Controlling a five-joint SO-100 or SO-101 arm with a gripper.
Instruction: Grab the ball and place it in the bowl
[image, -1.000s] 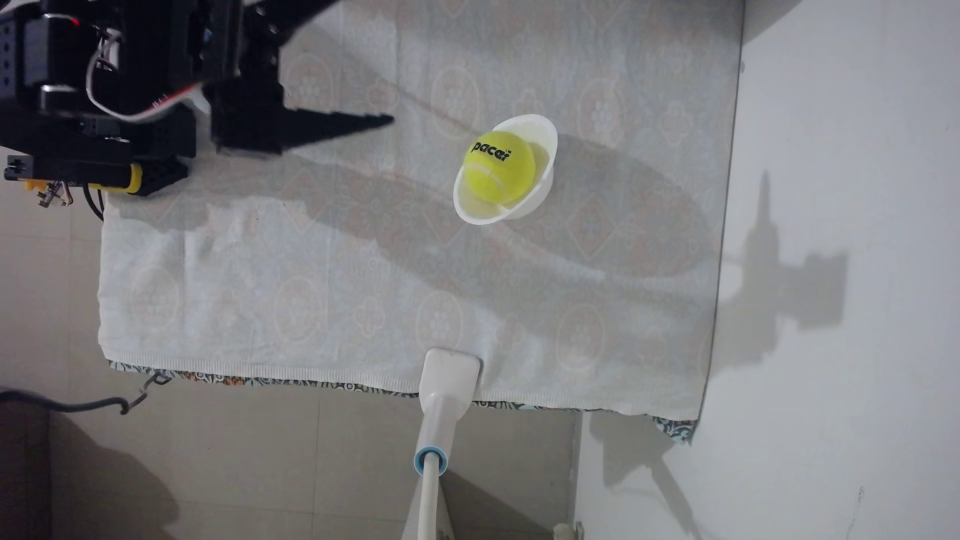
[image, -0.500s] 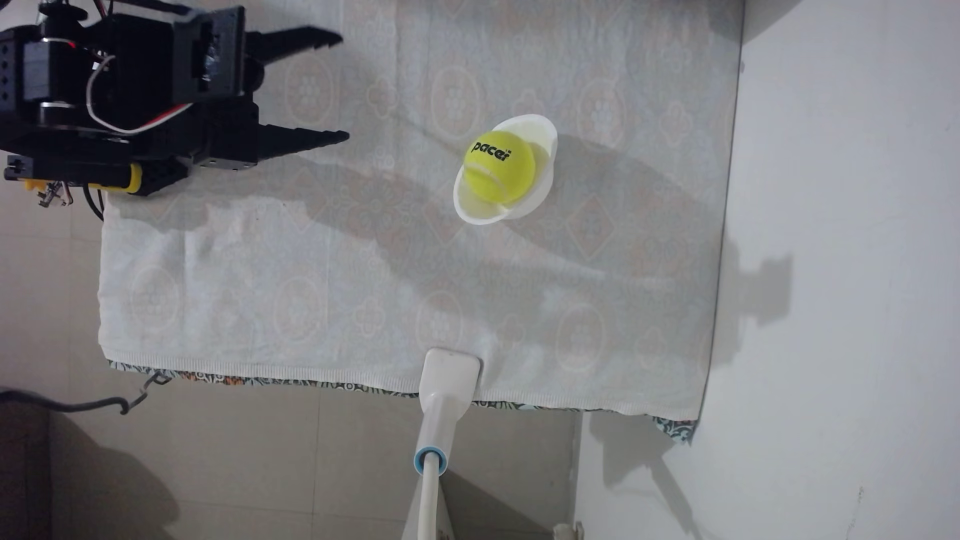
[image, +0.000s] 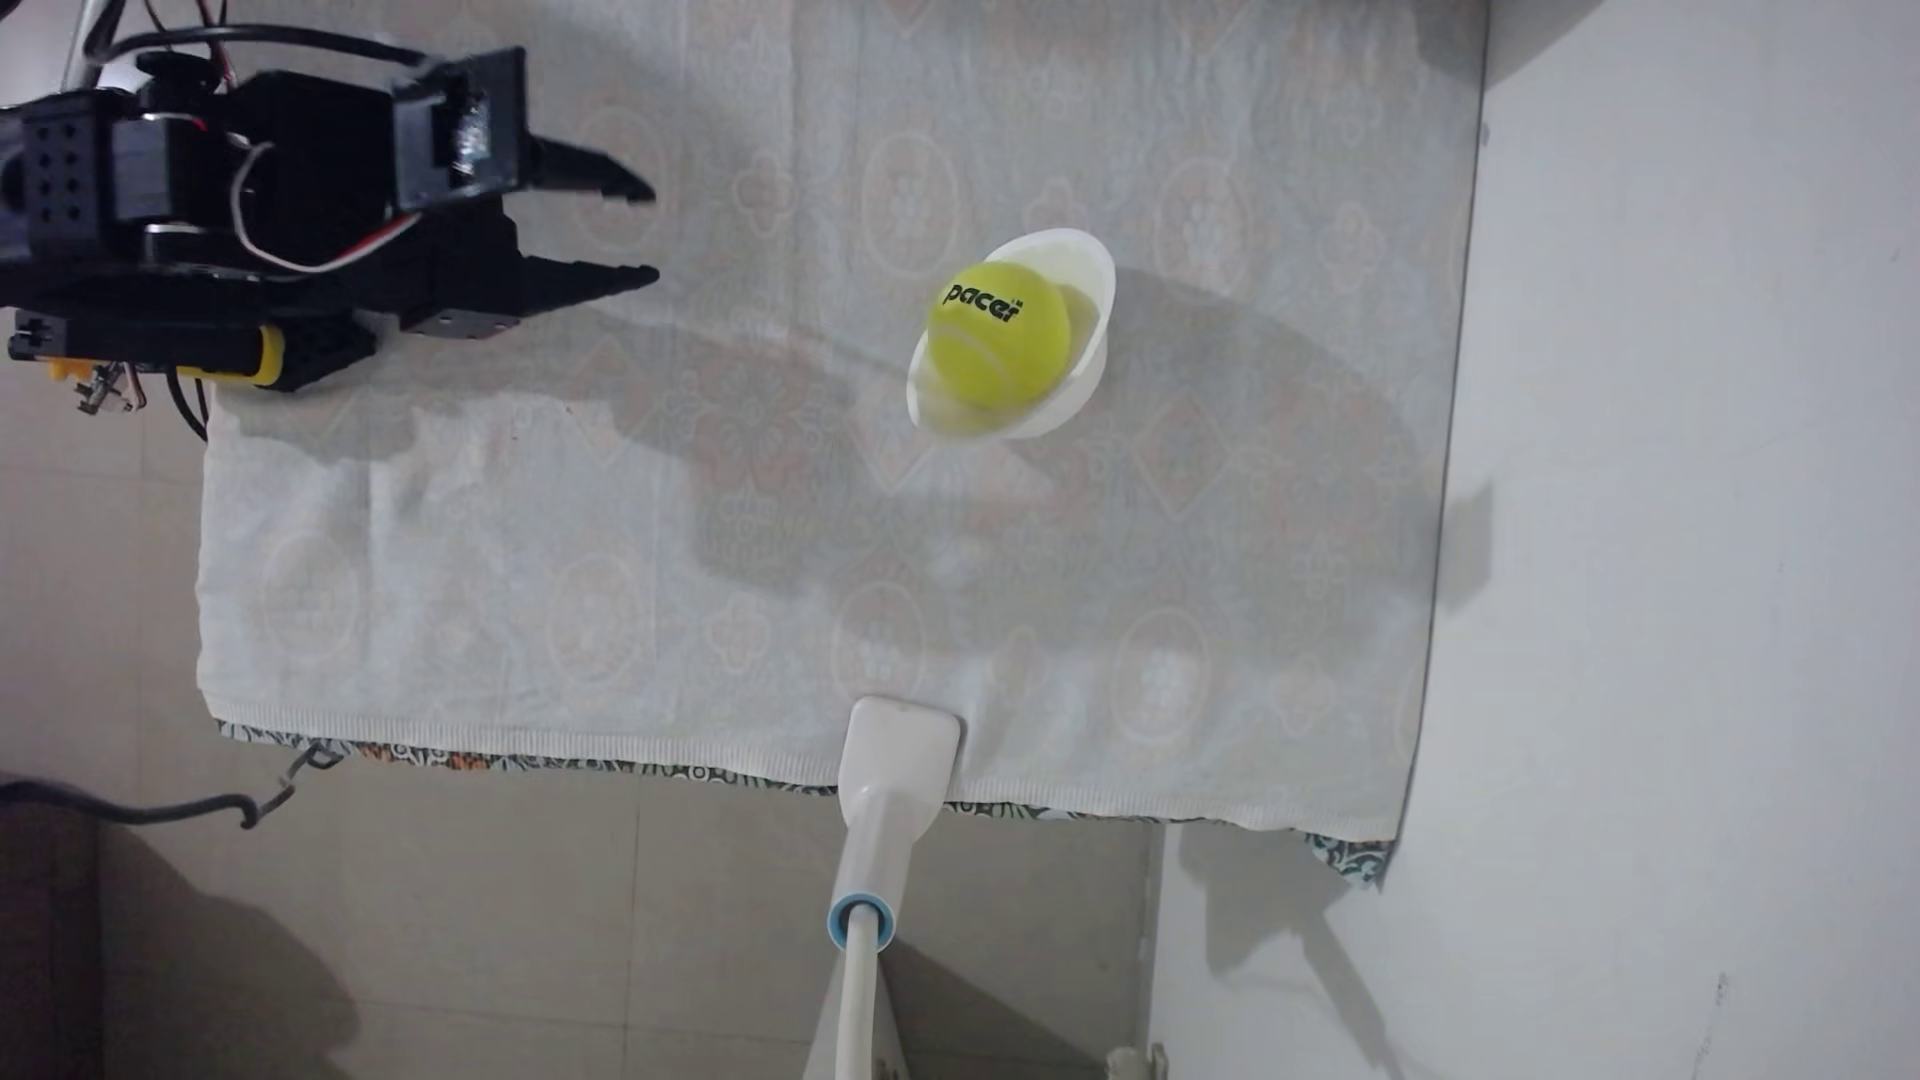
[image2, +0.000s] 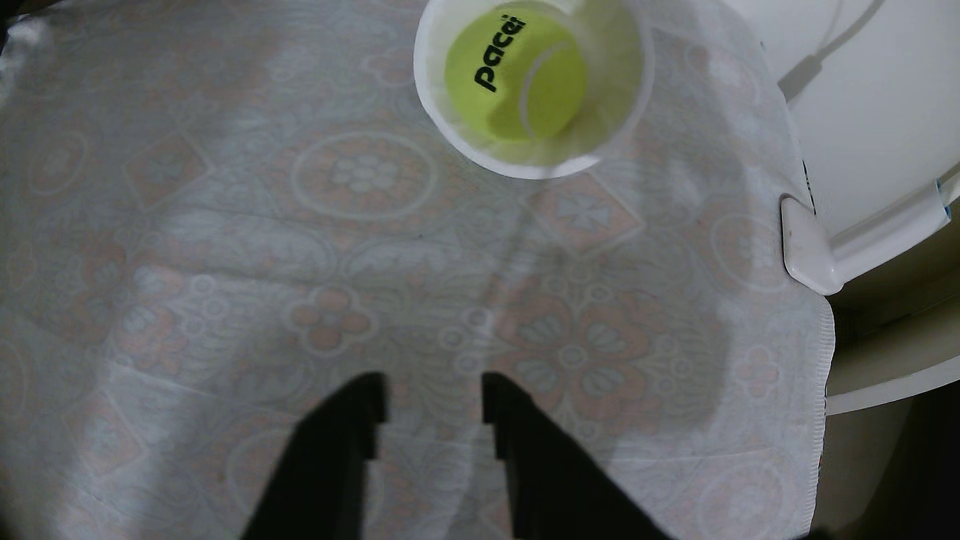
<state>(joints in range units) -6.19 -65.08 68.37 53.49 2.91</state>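
While the tennis ball sits inside the white plastic bowl, the gripper hangs well apart from both, at the left of the fixed view, jaws partly open w/ nothing between them. In the wrist view the same gap shows between the two black fingers, bare cloth under it.

Ball: fuzzy yellow-green felt, black "pacer" lettering, pale curved seam. Likely light, a bit springy, felt gives decent grip; round, so it'd roll if nudged. Best hold, if one were needed, is across its widest part, fingers on opposite sides, from above since the bowl wall blocks the low sides.

Bowl: thin, round, shallow, ribbed inner wall; prob. very light and would slide or tip on the cloth if bumped. It looks tilted in the fixed view.

Desk is covered by a pale woven cloth w/ faded floral medallions, soft, slightly creased. Task looks done.
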